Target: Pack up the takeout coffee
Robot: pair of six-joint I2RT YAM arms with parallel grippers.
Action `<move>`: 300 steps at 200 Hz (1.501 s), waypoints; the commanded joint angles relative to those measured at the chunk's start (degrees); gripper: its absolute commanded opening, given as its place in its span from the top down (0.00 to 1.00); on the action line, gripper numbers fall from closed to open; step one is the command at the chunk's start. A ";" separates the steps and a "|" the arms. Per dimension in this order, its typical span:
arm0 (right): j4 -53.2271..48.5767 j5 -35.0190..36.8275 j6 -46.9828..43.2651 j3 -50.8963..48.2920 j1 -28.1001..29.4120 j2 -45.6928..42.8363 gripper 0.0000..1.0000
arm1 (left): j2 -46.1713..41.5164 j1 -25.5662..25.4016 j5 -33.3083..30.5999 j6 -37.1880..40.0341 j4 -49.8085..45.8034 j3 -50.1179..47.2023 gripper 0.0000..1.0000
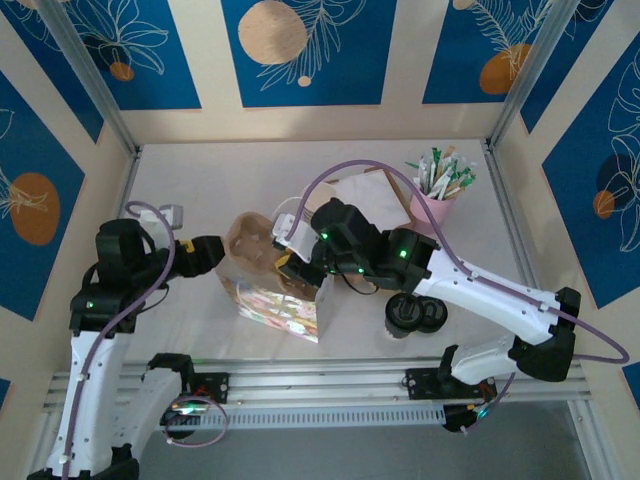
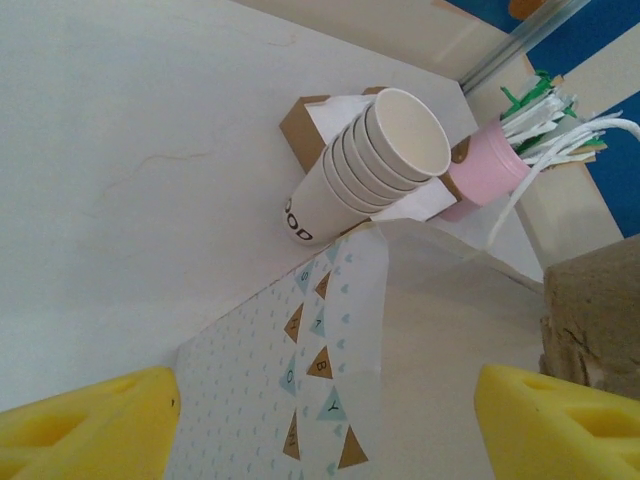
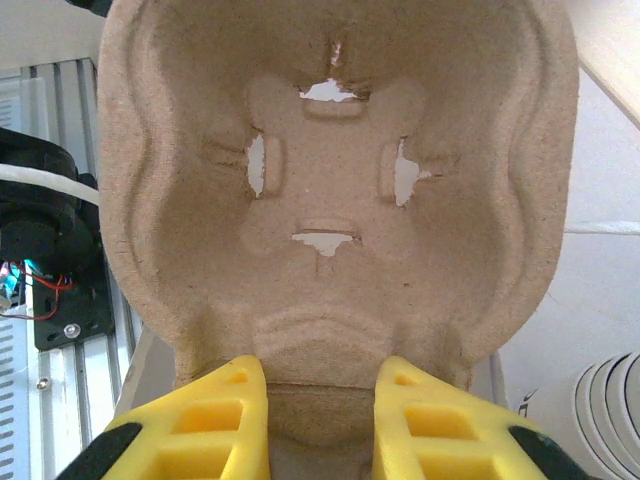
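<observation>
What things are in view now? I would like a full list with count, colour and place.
takeout coffee: two it seems, black lids, table near right
cardboard carrier: one, brown, over the bag
paper bag: one, white patterned, table centre
paper cups: one stack, cream, beside pink cup
pink cup: one, holds sticks, far right
left hand: yellow fingers, open, by the bag
right hand: yellow fingers, gripping carrier rim

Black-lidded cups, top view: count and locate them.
2. Both stand right of the patterned bag, beside the right arm: one black-lidded cup, and a second black-lidded cup beside it on its right. The arm may hide others.
</observation>
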 commanded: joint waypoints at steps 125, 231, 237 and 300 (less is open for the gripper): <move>-2.90 1.88 -0.62 2.09 -0.48 1.18 0.90 | 0.07 -0.43 10.16 0.14 3.70 -4.63 0.30; -5.42 2.45 -1.57 3.40 -0.35 2.65 0.90 | 0.24 -0.41 5.01 0.76 3.07 -6.47 0.43; -5.58 2.49 -1.63 3.42 -0.30 2.79 0.90 | 0.21 -0.43 4.57 0.82 2.87 -6.43 0.43; -10.52 4.29 -2.70 6.22 0.08 6.51 0.90 | -1.88 -0.43 4.27 -2.30 5.64 -8.26 0.44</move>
